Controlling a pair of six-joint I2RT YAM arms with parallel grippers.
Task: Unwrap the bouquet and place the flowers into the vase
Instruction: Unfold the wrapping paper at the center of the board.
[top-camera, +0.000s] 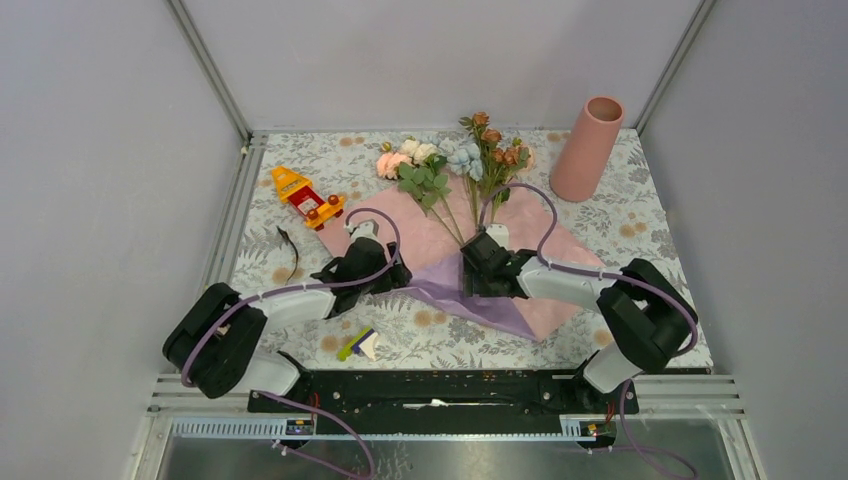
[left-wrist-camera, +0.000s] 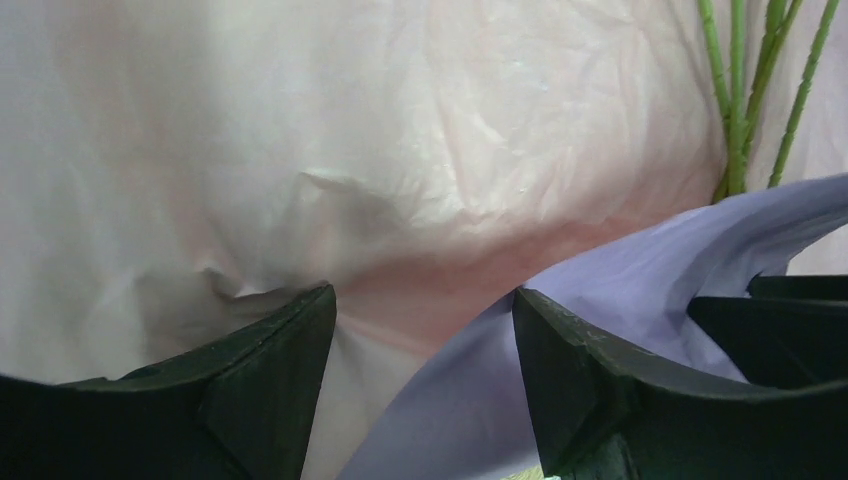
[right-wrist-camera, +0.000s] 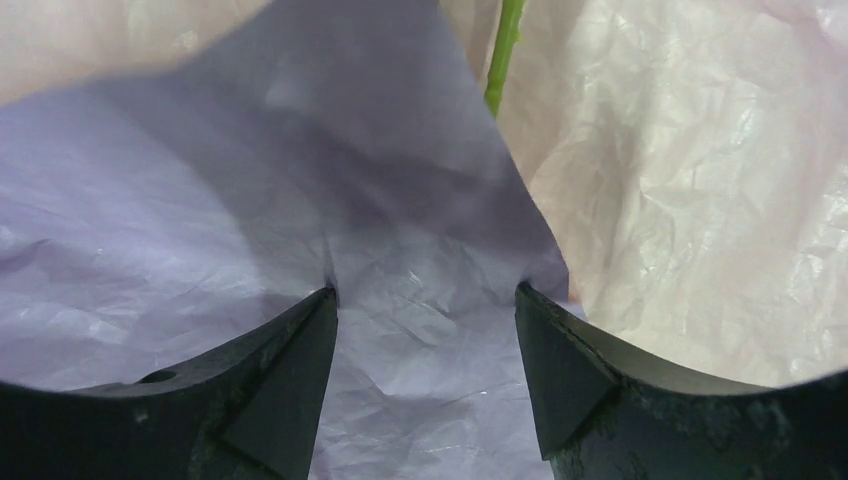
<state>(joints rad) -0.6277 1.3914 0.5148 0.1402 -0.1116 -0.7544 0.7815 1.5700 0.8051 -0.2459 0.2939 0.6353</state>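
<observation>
The left gripper and the right gripper both stood released, black wedge-shaped fingers apart, grasping nothing. Each sat close above the crinkled wrapping paper. The paper lay spread open at mid-table, matte pink face up, with one lilac-purple fold turned over at its near edge.

The artificial flowers had peach, cream, pale blue and rust blooms on thin green stems. They rested on the paper's far half, heads past its far edge.

The tall, matte salmon-pink cylindrical vase stood on its base at far right on the floral-printed tablecloth, apart from the paper. A yellow-and-red plastic toy and a thin black ribbon lay to the left.
</observation>
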